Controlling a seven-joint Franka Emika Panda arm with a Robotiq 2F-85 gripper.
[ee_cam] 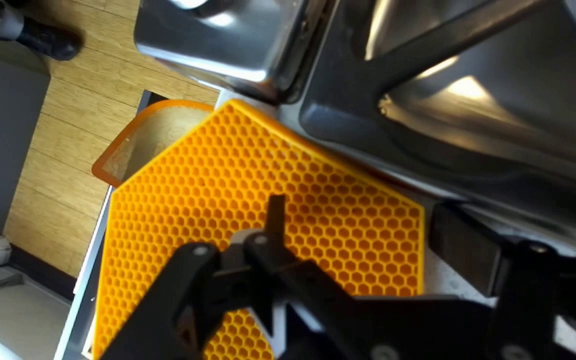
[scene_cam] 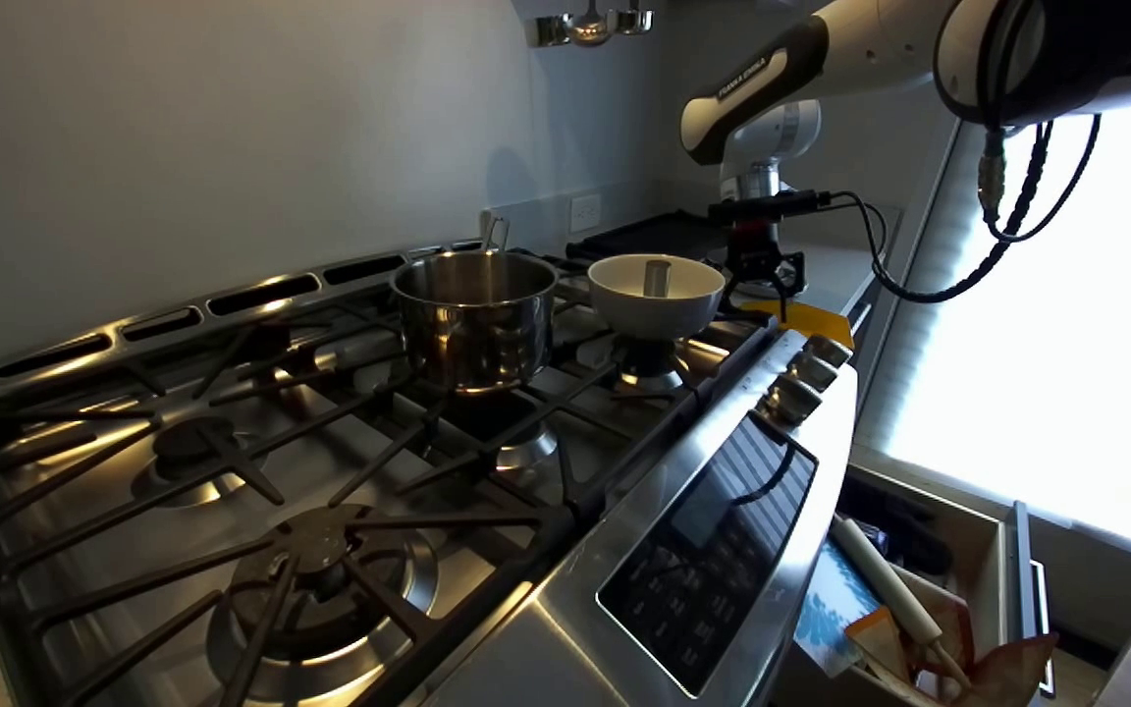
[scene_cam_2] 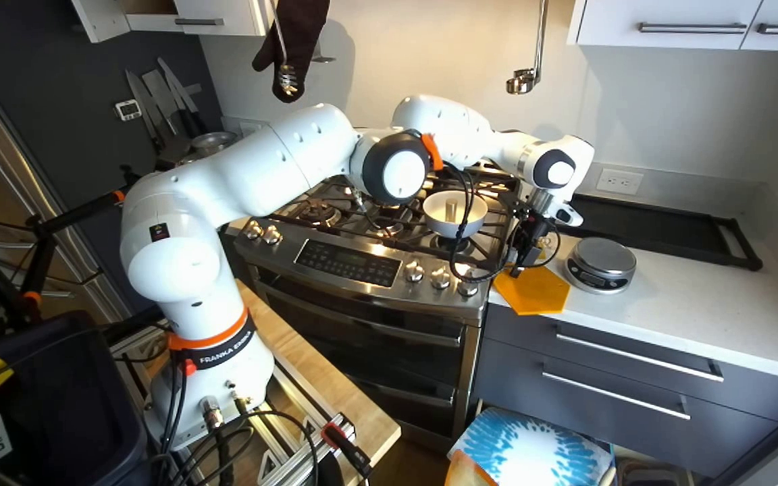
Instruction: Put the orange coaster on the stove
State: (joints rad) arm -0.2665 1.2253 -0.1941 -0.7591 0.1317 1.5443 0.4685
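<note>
The orange coaster (ee_cam: pixel 208 165) is a flat hexagonal piece with a honeycomb face. It lies on the white counter against the stove's right side, its front part reaching the counter edge; it shows in both exterior views (scene_cam: pixel 818 320) (scene_cam_2: pixel 534 291). The stove (scene_cam_2: pixel 288 251) is stainless steel with black grates; its corner shows in the wrist view (ee_cam: pixel 348 100). My gripper (ee_cam: pixel 360 220) is open and low over the coaster's back part. One finger is over the honeycomb face, the other beyond the coaster's edge. The gripper shows in both exterior views (scene_cam: pixel 783 295) (scene_cam_2: pixel 521 270). Fingertip contact cannot be told.
A white bowl (scene_cam: pixel 654 316) with a metal cylinder in it stands on the stove near the gripper. A steel pot (scene_cam: pixel 472 339) stands beside it. A round scale (scene_cam_2: pixel 602 263) and a black tray (scene_cam_2: pixel 652 233) are on the counter. An open drawer (scene_cam: pixel 1022 579) is below.
</note>
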